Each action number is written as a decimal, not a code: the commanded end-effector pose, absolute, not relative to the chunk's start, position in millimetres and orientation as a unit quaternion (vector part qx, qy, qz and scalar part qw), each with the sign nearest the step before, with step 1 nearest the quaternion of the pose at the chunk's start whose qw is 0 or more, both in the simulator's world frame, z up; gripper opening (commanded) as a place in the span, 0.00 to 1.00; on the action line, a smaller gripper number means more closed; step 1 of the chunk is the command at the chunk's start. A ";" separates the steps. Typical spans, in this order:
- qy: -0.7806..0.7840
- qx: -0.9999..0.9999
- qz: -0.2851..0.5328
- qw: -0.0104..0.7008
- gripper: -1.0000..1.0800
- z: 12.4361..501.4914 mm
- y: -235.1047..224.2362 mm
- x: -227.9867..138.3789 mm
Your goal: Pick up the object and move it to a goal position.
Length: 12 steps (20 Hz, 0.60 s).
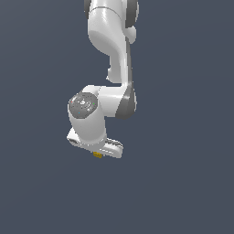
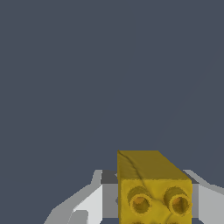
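The object (image 2: 153, 188) is a small yellow-orange block with two round dark-rimmed marks on its near face. In the wrist view it sits between the two white fingers (image 2: 89, 205) of my gripper (image 2: 154, 208), and the jaws stand close against its sides. In the exterior view the object (image 1: 97, 155) shows as a tiny yellow speck right under the white hand, where my gripper (image 1: 98, 156) is shut on it. The hand hides the fingertips in that view.
The white arm (image 1: 112, 50) comes down from the top of the exterior view, with its grey-capped wrist joint (image 1: 83, 105) above the hand. All around is a plain dark blue-grey surface (image 1: 183, 183).
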<state>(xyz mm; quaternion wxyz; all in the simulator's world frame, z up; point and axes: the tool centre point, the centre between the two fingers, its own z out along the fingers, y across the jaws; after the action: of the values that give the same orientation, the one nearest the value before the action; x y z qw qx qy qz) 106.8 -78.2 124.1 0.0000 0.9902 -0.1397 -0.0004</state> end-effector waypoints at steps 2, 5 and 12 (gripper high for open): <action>-0.140 0.990 0.000 0.000 0.00 158.6 -87.9 112.9; -0.140 0.990 0.000 0.000 0.00 186.9 -95.9 118.5; -0.140 0.990 0.000 0.000 0.00 237.5 -110.3 129.4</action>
<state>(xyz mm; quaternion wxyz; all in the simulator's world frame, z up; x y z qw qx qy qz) 127.7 -108.0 228.4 0.0001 0.9902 -0.1400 0.0006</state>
